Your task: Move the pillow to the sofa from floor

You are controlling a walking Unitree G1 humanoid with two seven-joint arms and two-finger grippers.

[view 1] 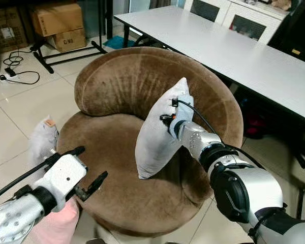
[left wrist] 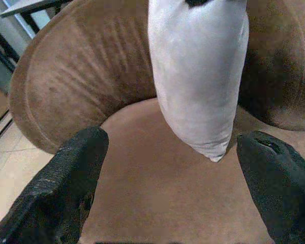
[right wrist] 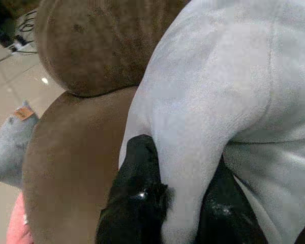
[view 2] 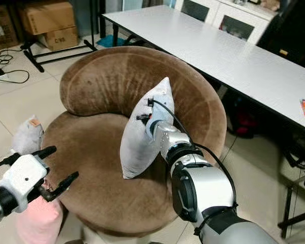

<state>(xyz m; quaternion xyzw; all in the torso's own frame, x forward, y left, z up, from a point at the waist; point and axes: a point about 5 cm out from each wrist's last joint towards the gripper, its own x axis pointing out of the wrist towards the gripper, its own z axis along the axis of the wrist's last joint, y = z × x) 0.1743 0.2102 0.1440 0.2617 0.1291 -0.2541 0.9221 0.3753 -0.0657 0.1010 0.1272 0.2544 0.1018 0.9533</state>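
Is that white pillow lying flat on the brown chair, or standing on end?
Standing on end. The white pillow hangs upright, pinched by the right claw, its lowest corner near the brown chair seat; contact cannot be told.

- Left arm (view 1: 12,216): silver perforated metal forearm, black ring joint, white boxy wrist housing with two dark screws behind the left gripper (view 1: 91,170) of two long black fingers.
- Right arm (view 1: 244,190): silver rounded segments, black collars, thin black cable looping toward the wrist.
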